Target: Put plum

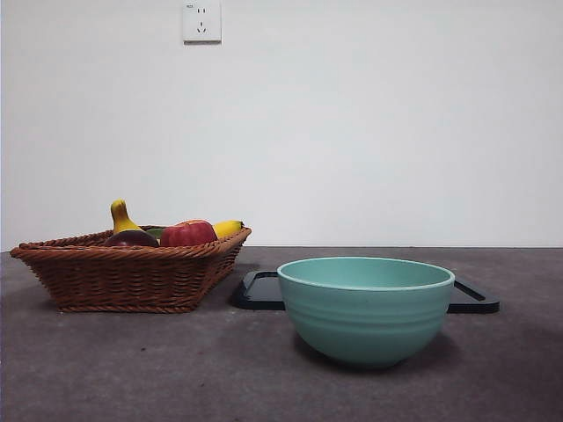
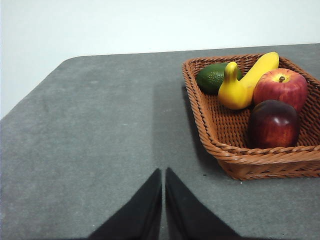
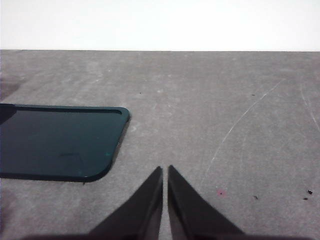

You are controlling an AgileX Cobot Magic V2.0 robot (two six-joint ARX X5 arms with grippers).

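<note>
The dark maroon plum (image 2: 273, 123) lies in the near corner of a brown wicker basket (image 2: 235, 152), beside a red apple (image 2: 281, 87). In the front view the plum (image 1: 132, 238) shows just above the rim of the basket (image 1: 127, 274), at the left of the table. My left gripper (image 2: 163, 172) is shut, holds nothing, and hovers over bare table well short of the basket. Over grey table beside the dark tray (image 3: 57, 141), my right gripper (image 3: 165, 170) is also shut and holds nothing. Neither arm appears in the front view.
A yellow banana (image 2: 245, 80) and a green avocado (image 2: 214, 76) share the basket with the apple (image 1: 187, 234). A teal bowl (image 1: 366, 308) stands front and centre, and behind it lies the flat dark tray (image 1: 475, 297). A white wall backs the table.
</note>
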